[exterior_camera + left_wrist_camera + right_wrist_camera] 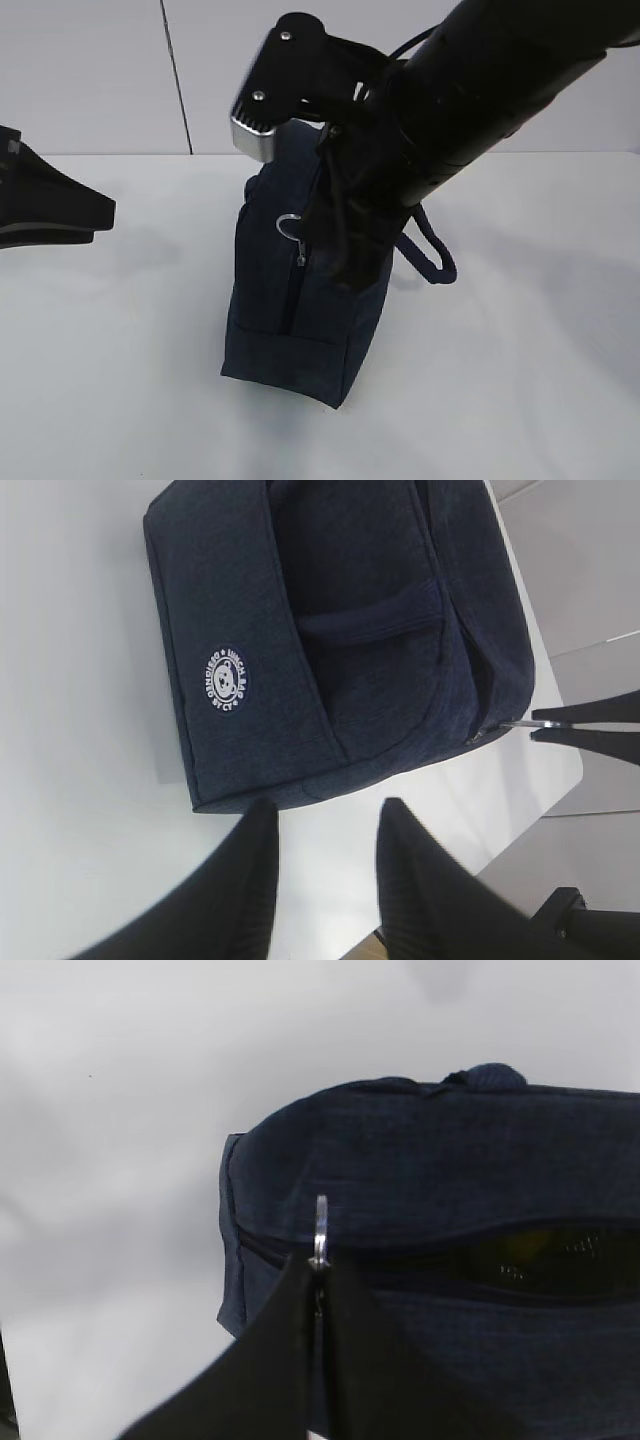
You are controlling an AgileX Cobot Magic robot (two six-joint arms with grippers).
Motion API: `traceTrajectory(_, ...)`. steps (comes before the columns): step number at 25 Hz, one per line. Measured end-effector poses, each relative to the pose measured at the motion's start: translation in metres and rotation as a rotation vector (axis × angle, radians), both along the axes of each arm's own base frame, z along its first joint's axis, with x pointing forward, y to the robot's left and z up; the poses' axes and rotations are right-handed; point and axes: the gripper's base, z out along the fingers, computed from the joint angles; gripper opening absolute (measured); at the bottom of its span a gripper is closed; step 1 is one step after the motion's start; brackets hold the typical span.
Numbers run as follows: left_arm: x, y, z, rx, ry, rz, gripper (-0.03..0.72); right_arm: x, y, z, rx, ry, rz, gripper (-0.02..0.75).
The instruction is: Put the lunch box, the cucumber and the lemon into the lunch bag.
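The dark navy lunch bag [290, 320] stands on the white table, with its zipper side facing the exterior view. My right gripper [312, 222] reaches down from the upper right and is shut on the silver ring pull [321, 1225] of the zipper, pinched between the fingertips [320, 1265]. The zipper gapes to the right of the pull, showing a dark inside [520, 1255]. My left gripper [325, 815] is open and empty, just off the bag's front face [380, 680], and sits at the left edge of the exterior view [60, 210]. The lunch box and cucumber are out of view; something yellow, likely the lemon, shows inside the bag.
The bag's loop handle [435, 250] hangs behind it on the right. A round white logo patch [227, 681] marks the bag's front. The table edge [560, 780] runs close beyond the bag in the left wrist view. A pale wall stands behind the table.
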Motion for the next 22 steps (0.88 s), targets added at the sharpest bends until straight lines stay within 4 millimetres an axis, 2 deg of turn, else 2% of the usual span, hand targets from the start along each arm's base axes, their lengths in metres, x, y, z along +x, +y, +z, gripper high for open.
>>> traceTrajectory(3,0.000,0.000,0.000,-0.001,0.000,0.001,0.241,0.003,0.000,-0.001,-0.005,0.007,0.000,0.008)
traceTrajectory(7,0.000,0.000,0.000,-0.001,0.000,0.001,0.241,0.010,0.003,-0.015,-0.029,0.038,-0.004,0.008)
traceTrajectory(9,0.000,0.000,0.000,-0.004,0.000,0.002,0.241,0.013,0.005,-0.015,-0.028,0.035,-0.002,0.008)
traceTrajectory(14,0.000,0.000,0.001,-0.008,0.000,0.003,0.241,0.016,0.007,0.000,-0.009,0.014,0.002,0.008)
traceTrajectory(22,0.000,0.000,0.001,-0.011,0.000,0.004,0.241,0.024,0.005,-0.004,-0.007,0.038,-0.019,0.008)
